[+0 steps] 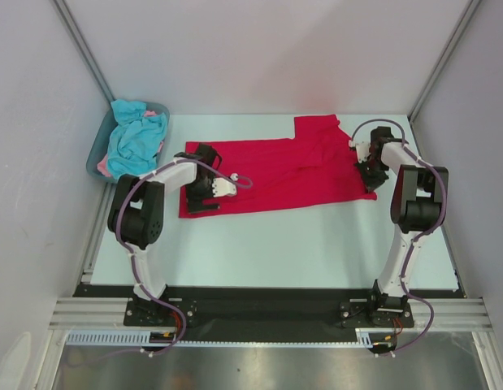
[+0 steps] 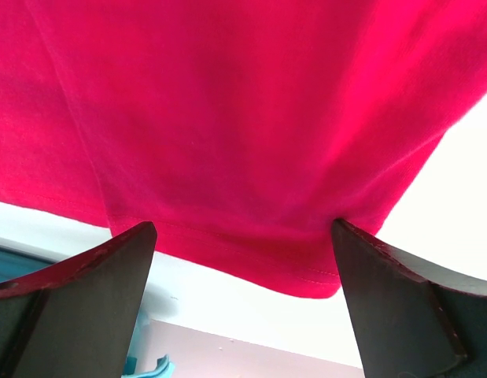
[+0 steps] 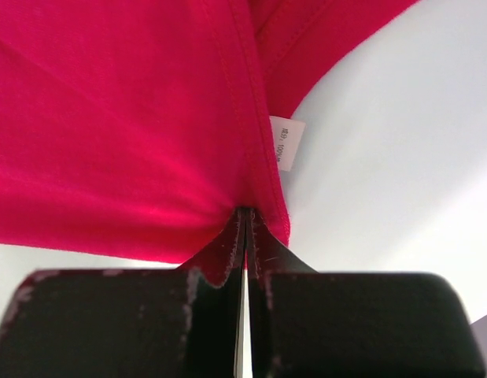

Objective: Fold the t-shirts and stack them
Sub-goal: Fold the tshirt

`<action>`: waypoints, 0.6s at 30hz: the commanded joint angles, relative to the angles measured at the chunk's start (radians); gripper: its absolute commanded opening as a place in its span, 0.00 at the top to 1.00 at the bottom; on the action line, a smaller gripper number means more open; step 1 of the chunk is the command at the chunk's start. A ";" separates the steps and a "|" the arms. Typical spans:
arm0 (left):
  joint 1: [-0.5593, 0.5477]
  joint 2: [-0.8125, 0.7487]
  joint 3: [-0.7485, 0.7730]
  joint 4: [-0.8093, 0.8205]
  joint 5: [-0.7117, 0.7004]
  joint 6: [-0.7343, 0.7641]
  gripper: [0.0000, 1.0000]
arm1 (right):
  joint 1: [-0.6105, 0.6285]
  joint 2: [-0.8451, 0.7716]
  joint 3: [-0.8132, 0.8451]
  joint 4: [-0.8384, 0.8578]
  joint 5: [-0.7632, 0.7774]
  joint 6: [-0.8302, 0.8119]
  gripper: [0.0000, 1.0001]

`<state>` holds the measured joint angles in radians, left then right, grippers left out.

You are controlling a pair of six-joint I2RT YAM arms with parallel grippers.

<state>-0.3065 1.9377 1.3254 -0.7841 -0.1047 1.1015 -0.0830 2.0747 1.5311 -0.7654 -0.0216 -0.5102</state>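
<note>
Right tool (image 3: 245, 220) clamped, red t-shirt (image 3: 109, 118) hem between

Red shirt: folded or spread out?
Spread: the red t-shirt lies flat across the table, no neat fold visible; right gripper pinches its edge.

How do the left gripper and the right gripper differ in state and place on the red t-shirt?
The left gripper stands wide open over the hem of the red t-shirt; the right gripper is shut, pinching that shirt near its white label. The left gripper is at the shirt's left end, the right gripper at its right end. Both work on the same shirt.
</note>
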 commanded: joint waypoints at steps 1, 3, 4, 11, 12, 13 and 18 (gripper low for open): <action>0.009 -0.057 -0.022 0.000 -0.026 0.035 0.00 | -0.066 0.051 -0.012 -0.012 0.086 -0.047 1.00; 0.012 -0.074 -0.015 -0.007 -0.029 0.038 0.00 | -0.075 0.047 -0.014 -0.015 0.087 -0.050 1.00; 0.014 -0.080 -0.011 -0.009 -0.030 0.037 0.00 | -0.077 0.045 -0.014 -0.015 0.086 -0.050 1.00; 0.033 -0.137 -0.021 -0.052 -0.010 0.035 0.00 | -0.077 0.030 -0.042 -0.003 0.075 -0.048 1.00; 0.038 -0.138 -0.034 -0.050 -0.021 0.040 0.00 | -0.078 0.028 -0.045 0.000 0.077 -0.050 1.00; 0.046 -0.140 -0.046 -0.047 -0.026 0.040 0.00 | -0.078 0.028 -0.048 0.000 0.077 -0.050 1.00; 0.079 -0.144 -0.078 0.110 -0.056 0.018 0.00 | -0.080 0.019 -0.057 0.002 0.066 -0.048 1.00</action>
<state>-0.2527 1.8271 1.2568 -0.7849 -0.1341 1.1172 -0.1219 2.0697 1.5215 -0.7547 -0.0372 -0.5251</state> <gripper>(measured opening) 0.996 0.009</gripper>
